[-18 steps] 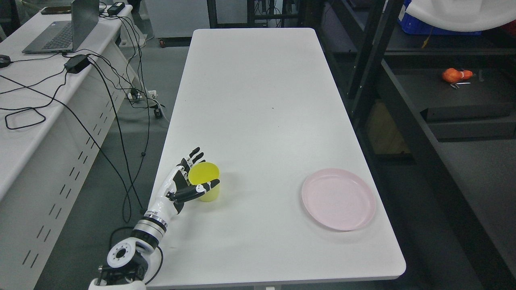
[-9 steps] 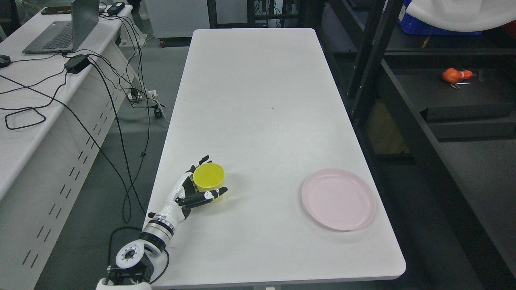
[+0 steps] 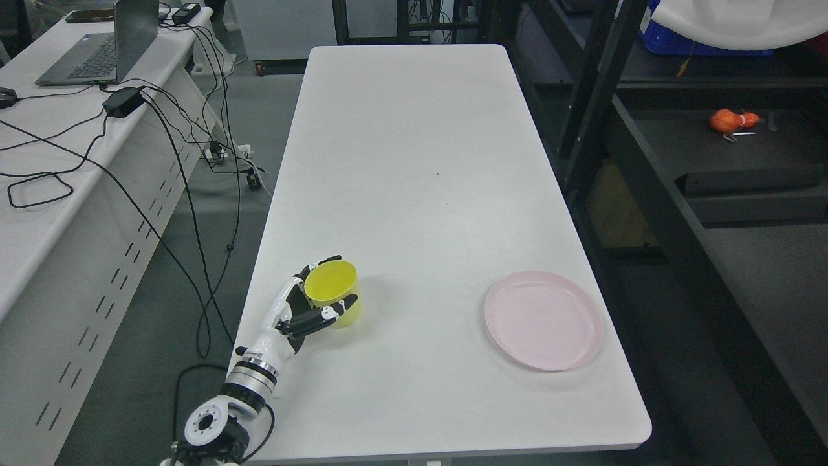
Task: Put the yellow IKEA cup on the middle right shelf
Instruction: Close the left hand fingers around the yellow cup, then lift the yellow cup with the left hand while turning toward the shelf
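A yellow cup (image 3: 334,292) stands upright near the left front edge of the white table (image 3: 414,162). My left hand (image 3: 321,290) comes in from the lower left and is curled around the cup, thumb across its front and fingers behind its rim. The dark shelf unit (image 3: 698,149) stands to the right of the table. My right hand does not show.
A pink plate (image 3: 543,320) lies at the front right of the table. An orange object (image 3: 731,120) lies on a shelf board at the right. A side desk (image 3: 58,162) with a laptop and several cables stands at the left.
My left hand has closed its fingers round the cup. The cup has shifted a little and sits slightly tilted in the grasp.
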Tool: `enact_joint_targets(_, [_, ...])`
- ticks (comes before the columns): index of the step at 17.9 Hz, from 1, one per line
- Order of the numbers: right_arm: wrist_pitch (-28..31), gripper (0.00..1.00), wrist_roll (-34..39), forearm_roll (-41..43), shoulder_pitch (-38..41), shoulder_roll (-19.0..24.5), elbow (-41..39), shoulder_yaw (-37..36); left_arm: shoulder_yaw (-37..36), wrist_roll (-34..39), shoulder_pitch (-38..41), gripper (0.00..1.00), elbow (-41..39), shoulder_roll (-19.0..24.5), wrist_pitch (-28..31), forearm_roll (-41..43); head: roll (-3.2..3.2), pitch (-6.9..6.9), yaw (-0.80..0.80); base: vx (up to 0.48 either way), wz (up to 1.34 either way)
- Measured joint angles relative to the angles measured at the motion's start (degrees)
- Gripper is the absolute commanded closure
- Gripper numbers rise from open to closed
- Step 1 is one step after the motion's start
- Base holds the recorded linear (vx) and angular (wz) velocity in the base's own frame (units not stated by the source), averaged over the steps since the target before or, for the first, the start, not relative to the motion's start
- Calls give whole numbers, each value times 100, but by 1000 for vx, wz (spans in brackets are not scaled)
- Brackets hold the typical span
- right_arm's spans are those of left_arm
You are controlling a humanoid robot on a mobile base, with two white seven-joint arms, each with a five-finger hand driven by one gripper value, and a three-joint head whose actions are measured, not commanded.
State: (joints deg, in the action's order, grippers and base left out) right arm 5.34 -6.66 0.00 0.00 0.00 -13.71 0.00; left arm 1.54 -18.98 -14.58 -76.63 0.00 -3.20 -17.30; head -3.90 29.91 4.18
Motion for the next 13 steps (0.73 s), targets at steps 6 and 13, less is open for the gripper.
enact_joint_targets(6, [0,1,1,0,0,0,0,0,190,0,412,100,-427,0,-647,-328,0,0,0,-16,0])
enact_joint_targets(13, [0,1,1,0,0,0,0,0,489,0,637,100,-1057,0,-798,-483,0,0,0,-135,21])
